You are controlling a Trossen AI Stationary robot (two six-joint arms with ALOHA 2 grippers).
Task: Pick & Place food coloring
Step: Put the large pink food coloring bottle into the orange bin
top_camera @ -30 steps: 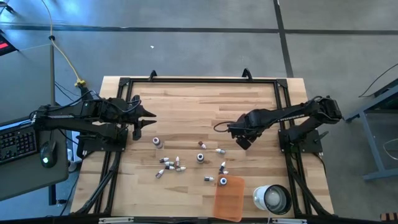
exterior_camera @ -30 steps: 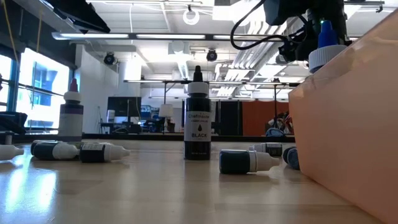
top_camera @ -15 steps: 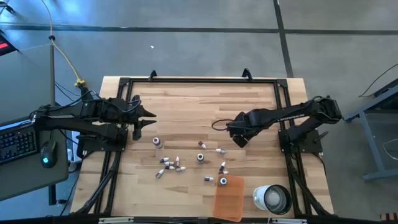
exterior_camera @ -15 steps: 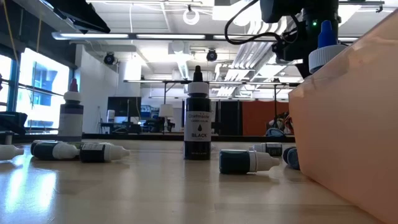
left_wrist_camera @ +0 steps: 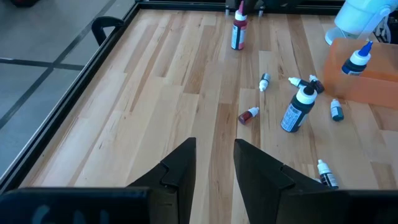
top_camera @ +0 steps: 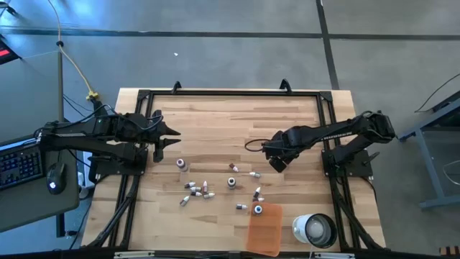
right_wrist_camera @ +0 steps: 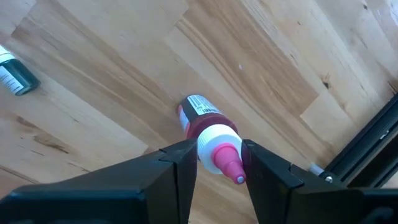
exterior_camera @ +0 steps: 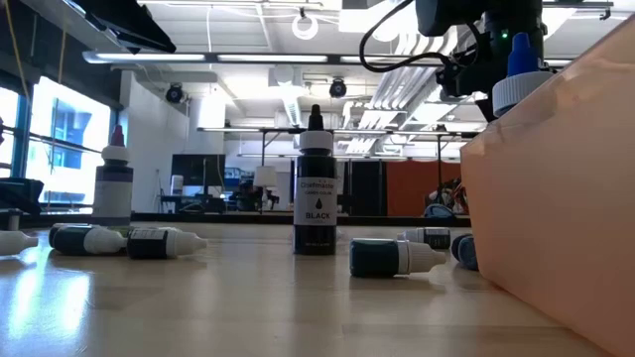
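Above the worktop (top_camera: 215, 122), the right claw (right_wrist_camera: 214, 163) hovers over a pink-capped bottle (right_wrist_camera: 208, 134); the left claw (left_wrist_camera: 214, 163) hangs released, well apart from the scattered bottles (top_camera: 198, 189)

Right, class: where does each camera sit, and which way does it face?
High: above, facing straight down on the table; both arms show.
Low: at tabletop height, level across to the orange tray; arm overhead.
Left wrist: on the left arm, looking past the open left gripper at scattered bottles.
Right wrist: on the right arm, facing the tabletop; right gripper hovers over a pink-capped bottle.
Low and left wrist share the blue-capped bottle.
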